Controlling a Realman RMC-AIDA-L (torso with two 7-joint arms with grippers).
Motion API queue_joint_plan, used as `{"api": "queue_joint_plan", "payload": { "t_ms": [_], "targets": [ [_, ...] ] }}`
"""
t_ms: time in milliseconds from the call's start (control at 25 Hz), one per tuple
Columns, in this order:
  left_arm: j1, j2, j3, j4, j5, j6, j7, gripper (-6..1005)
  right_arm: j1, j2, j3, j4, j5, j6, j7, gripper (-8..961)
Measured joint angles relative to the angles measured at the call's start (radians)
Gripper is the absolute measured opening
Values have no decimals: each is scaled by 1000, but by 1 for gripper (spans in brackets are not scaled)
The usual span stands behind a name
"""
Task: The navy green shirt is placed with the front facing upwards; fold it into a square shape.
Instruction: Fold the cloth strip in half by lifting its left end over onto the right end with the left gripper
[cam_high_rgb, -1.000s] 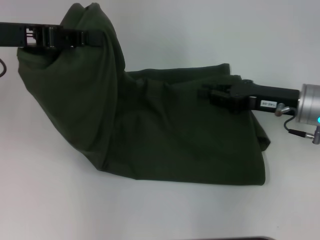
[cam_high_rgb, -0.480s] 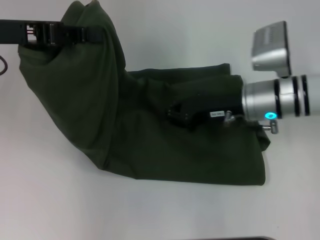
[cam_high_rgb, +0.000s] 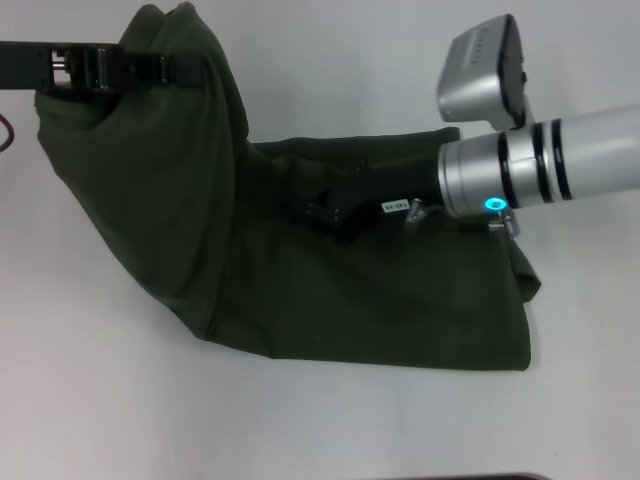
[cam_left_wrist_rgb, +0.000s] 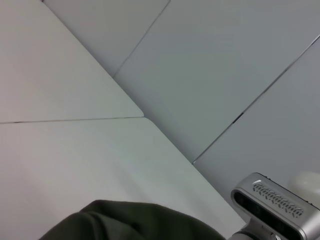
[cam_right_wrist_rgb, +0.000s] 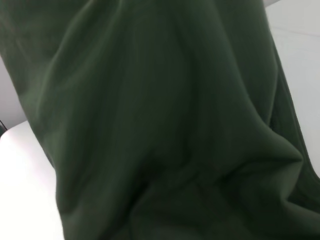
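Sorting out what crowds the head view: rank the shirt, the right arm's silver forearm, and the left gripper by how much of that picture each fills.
1. navy green shirt, by far.
2. silver forearm, though nearness to the camera inflates it.
3. left gripper, a thin black bar holding up the shirt's raised end.

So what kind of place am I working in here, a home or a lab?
Most likely a lab or test bench, not a home. The navy green shirt lies on a plain white table, and the left wrist view shows mostly bare pale panels. The left gripper holds the shirt up; the right gripper is over its middle.
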Motion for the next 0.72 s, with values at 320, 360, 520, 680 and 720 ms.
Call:
{"api": "queue_joint_plan", "payload": {
  "t_ms": [320, 360, 520, 680, 720],
  "targets": [
    [0, -1, 0, 0, 0, -4, 0, 46, 94, 6, -42, 81, 1, 92, -8, 3],
    [1, -1, 0, -1, 0, -5, 0, 46, 103, 6, -46, 90, 0, 108, -8, 3],
    [7, -1, 0, -5, 0, -14, 2, 45, 135, 9, -61, 122, -4, 177, -8, 2],
    [11, -1, 0, -9, 0, -26, 8, 45, 142, 12, -65, 123, -4, 191, -6, 2],
    [11, -1, 0, -9, 0, -28, 9, 45, 142, 12, -65, 123, -4, 192, -6, 2]
  ]
}}
